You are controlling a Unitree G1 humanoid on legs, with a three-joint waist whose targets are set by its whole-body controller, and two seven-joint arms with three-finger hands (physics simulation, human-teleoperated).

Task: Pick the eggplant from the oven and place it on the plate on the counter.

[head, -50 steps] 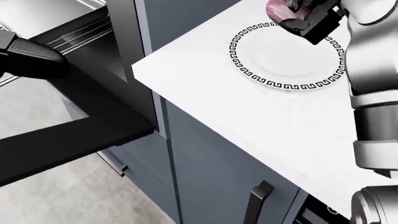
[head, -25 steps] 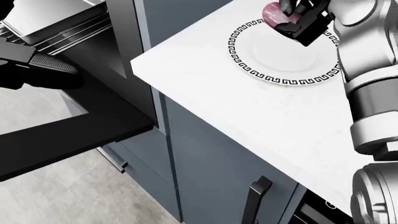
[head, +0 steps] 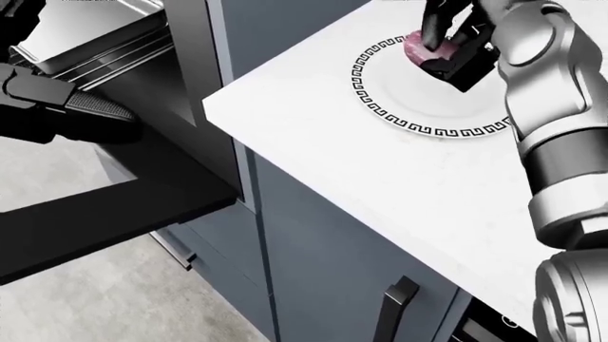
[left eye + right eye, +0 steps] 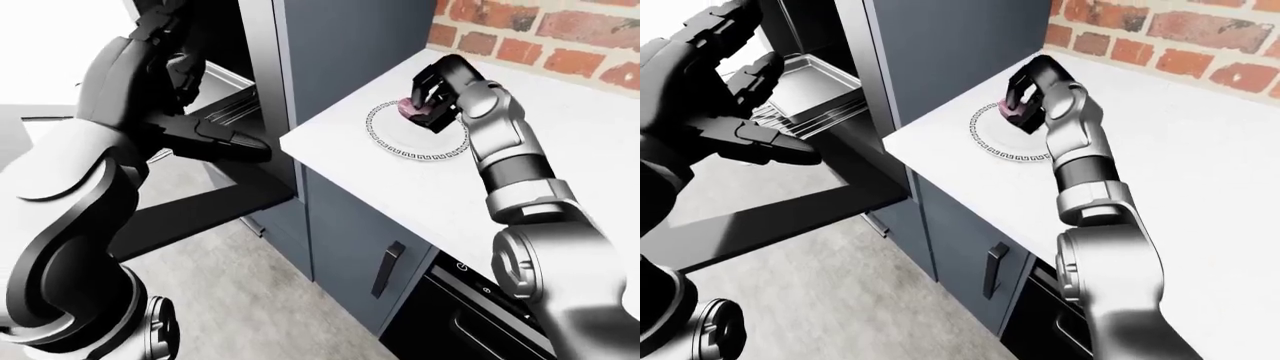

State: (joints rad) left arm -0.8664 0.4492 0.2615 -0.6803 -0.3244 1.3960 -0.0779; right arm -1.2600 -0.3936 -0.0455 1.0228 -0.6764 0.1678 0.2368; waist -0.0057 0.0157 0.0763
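The purple eggplant (image 3: 416, 45) is low over the upper part of the white plate (image 3: 382, 108) with the black key-pattern rim, which lies on the white counter. My right hand (image 3: 441, 34) is shut on the eggplant, its black fingers curled over the top. Whether the eggplant touches the plate I cannot tell. My left hand (image 4: 738, 101) hangs open with spread fingers at the left, by the open oven (image 4: 810, 82), holding nothing.
The oven's dark door (image 3: 114, 206) hangs open and juts out at the left of the head view, with a metal tray (image 4: 818, 73) on the rack inside. Grey cabinet fronts with a black handle (image 3: 391, 303) sit below the counter. A brick wall (image 4: 560, 45) runs behind it.
My right hand has come down and slightly left with the eggplant, from the plate's far rim onto the plate area. The left hand has shifted a little to the right.
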